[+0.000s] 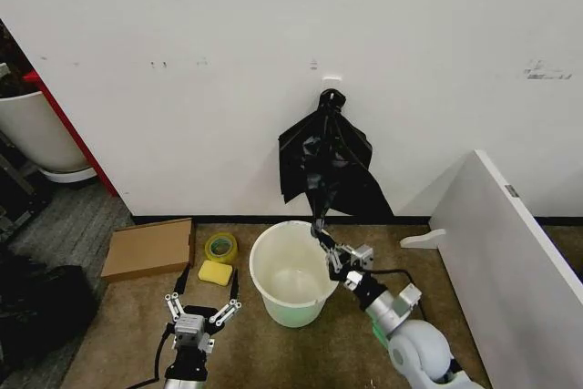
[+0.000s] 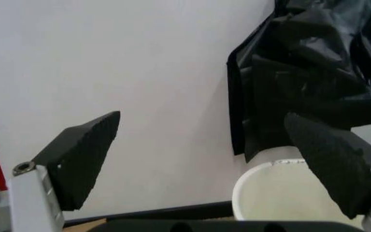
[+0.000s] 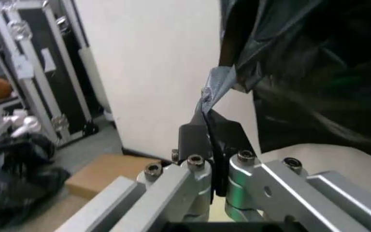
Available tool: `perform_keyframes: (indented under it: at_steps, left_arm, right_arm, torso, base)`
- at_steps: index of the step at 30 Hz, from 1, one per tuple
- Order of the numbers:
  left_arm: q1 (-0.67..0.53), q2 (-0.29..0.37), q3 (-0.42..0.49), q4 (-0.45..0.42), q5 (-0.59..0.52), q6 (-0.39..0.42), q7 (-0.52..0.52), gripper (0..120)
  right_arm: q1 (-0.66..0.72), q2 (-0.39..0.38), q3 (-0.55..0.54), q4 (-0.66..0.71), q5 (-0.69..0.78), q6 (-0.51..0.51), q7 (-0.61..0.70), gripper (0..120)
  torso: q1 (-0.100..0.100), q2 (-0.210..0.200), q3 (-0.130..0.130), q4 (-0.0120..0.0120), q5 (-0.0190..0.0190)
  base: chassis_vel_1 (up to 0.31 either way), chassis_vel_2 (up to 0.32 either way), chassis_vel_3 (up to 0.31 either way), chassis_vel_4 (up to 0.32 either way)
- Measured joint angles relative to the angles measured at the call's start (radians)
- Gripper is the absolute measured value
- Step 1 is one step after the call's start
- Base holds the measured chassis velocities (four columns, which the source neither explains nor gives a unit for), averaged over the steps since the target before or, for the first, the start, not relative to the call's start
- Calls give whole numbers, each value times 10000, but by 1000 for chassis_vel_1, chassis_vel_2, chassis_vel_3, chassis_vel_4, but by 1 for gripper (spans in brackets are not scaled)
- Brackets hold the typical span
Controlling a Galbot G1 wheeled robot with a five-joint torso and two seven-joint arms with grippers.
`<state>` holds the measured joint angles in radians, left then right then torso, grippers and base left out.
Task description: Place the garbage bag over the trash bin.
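A plain white wall (image 1: 273, 70) rises behind a brown carpeted floor (image 1: 273, 353), with a black skirting strip where they meet. A white panel (image 1: 510, 252) leans along the floor's right side, and at the left edge a larger white tub (image 1: 36, 129) stands behind a red bar.

Black plastic hangs from a hook on the wall, knotted at its top; from its lower part a thin glossy strand of the garbage bag (image 1: 321, 193) is drawn downward. I cannot tell for certain where the single bag ends and the rest of the hanging bundle begins.

The trash bin (image 1: 290, 275) stands upright on the floor just below it, near the skirting, its mouth open and bare, with no plastic on the rim.

A flat cardboard box (image 1: 148, 248) lies by the wall to the bin's left, with a yellow sponge (image 1: 216, 272) and a roll of tape (image 1: 220, 246) between box and bin.

The right gripper (image 1: 328, 245) hovers over the bin's right rim, fingers pinched tight on the bag's lower tip, seen closely from the right wrist (image 3: 206, 121). The left gripper (image 1: 202, 311) waits raised above the floor's near edge, left of the bin, fingers spread wide and holding nothing.

By my judgement the task is at its start: the bag is caught but not yet free of the wall, and opening it and drawing it over the rim all remain.
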<state>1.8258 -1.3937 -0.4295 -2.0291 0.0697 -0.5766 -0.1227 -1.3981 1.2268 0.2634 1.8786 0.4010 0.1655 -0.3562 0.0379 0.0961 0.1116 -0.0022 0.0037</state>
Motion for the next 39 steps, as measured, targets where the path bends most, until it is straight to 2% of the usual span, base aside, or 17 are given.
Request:
perform_keyframes:
  at_steps: [15, 25, 33, 36, 39]
  left_arm:
    - [-8, 73, 3, 29, -22, -7, -12, 100]
    - [31, 178, -33, -2, -25, -6, -10, 100]
    - [82, 181, -42, -12, -23, -32, -10, 100]
    - [93, 186, -47, -12, -23, -69, -10, 100]
    - [90, 198, -12, -26, -24, -98, -12, 100]
  right_arm:
    - [-680, -367, -73, 242, -1004, 594, -303, 0]
    - [-946, -740, 319, -60, -1281, 1812, -2214, 0]
    - [-1025, -869, 597, -156, -1110, 1963, -3262, 0]
    - [-1039, -852, 597, -195, -1225, 2065, -3362, 0]
    - [-967, -784, 490, -271, -1291, 2129, -2864, 0]
  torso:
    - [0, 0, 0, -1, 0]
    - [0, 0, 0, -1, 1]
    - [1, 0, 0, 0, 0]
    - [1, 0, 0, -1, -1]
    - [1, 0, 0, 0, -1]
  base:
    - [0, 0, 0, 0]
    - [0, 0, 0, 0]
    - [0, 0, 0, 0]
    - [0, 0, 0, 0]
    - [0, 0, 0, 0]
